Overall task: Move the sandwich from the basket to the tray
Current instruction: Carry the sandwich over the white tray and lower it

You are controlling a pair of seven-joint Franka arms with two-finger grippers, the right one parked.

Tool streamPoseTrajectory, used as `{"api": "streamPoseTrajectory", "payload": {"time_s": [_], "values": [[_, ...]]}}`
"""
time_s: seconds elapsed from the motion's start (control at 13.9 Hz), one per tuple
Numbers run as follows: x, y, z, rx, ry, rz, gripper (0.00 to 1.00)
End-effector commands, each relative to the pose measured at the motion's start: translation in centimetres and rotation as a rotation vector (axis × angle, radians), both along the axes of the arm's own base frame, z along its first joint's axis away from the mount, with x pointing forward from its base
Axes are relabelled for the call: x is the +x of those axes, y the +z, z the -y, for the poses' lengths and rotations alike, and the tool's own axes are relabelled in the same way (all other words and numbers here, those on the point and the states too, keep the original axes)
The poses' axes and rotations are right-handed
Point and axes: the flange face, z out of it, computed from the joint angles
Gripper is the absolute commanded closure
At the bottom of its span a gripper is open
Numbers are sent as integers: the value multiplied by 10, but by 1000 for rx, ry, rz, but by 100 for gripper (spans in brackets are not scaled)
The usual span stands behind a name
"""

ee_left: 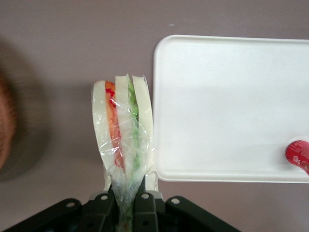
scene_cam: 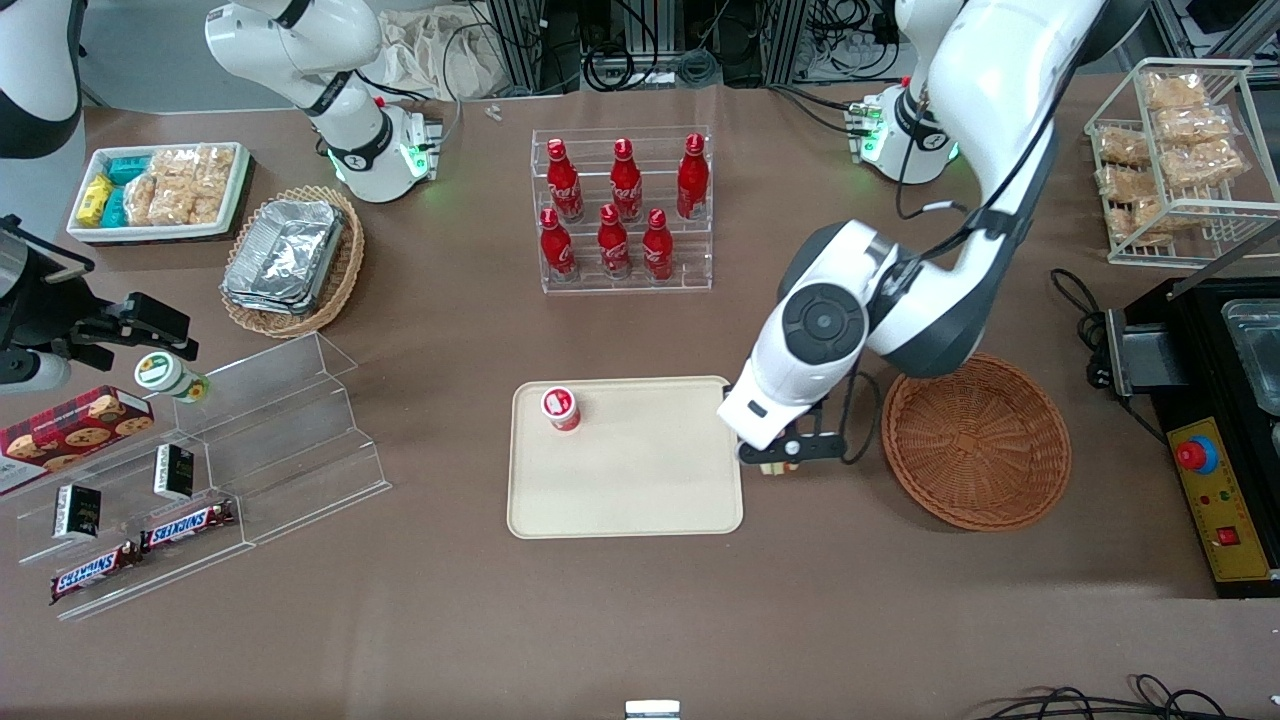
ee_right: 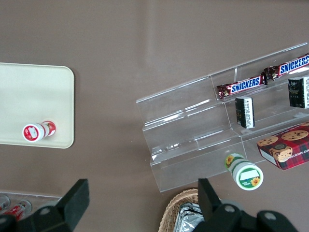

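Observation:
My gripper (ee_left: 126,189) is shut on the narrow end of the sandwich (ee_left: 123,125), a plastic-wrapped wedge of white bread with orange, red and green layers. In the front view the gripper (scene_cam: 785,458) hangs over the brown table between the tray (scene_cam: 640,490) and the basket (scene_cam: 975,440), close to the tray's rim. Only a sliver of the sandwich (scene_cam: 772,467) shows under the hand there. The sandwich lies just beside the tray's edge (ee_left: 161,111), not over it. The round reddish-brown basket (ee_left: 4,125) holds nothing.
A small red-and-white can (scene_cam: 561,408) stands on the tray toward the parked arm's end. Farther from the camera is a clear rack of red bottles (scene_cam: 622,210). A wire rack of bagged snacks (scene_cam: 1175,150) and a black machine (scene_cam: 1210,420) flank the basket.

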Motion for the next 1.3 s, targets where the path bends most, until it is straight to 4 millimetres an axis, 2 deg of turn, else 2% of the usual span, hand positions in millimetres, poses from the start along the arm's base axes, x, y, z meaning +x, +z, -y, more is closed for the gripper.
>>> {"api": "streamPoseTrajectory", "payload": {"time_s": [0.0, 0.22, 0.36, 0.65, 0.72, 0.79, 0.86, 0.94, 1.01, 1.23], "values": [[10, -34, 18, -39, -59, 31, 100], [2, -77, 44, -72, -94, 34, 100], [-2, -93, 49, -67, -105, 19, 100], [-4, -111, 53, -81, -112, 20, 100], [-4, -112, 53, -82, -109, 18, 93], [-4, -112, 53, -81, -110, 19, 72], [-4, -112, 53, -82, -104, 17, 35], [-4, -111, 53, -82, -100, 15, 7], [-5, -111, 53, -80, -93, 11, 1], [-4, -103, 48, -68, -83, -6, 0]]}}
